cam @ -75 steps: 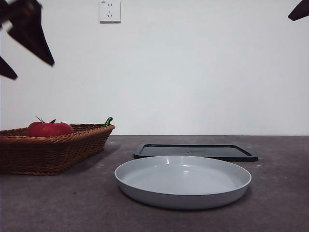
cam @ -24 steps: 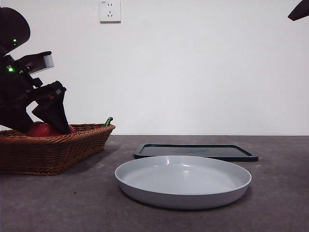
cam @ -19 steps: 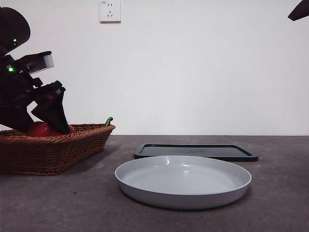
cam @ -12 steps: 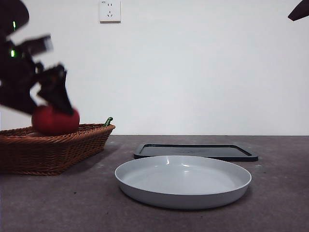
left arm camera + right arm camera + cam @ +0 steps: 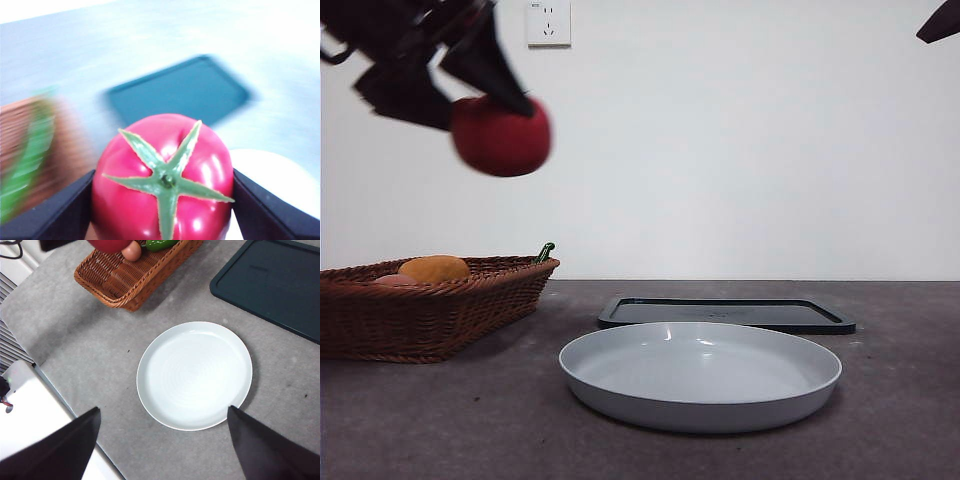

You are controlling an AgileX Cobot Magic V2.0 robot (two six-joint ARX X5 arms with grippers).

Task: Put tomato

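High above basket (image 5: 430,305), left gripper (image 5: 470,75) clamps tomato (image 5: 501,136) by sides. Glossy skin, blurred swing: could slip before plate (image 5: 700,375). Right gripper (image 5: 162,435) spread, empty.

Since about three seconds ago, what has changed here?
The left gripper came down into the basket, closed on the tomato and lifted it high above. Plate, dark tray and the waiting right gripper stayed put.
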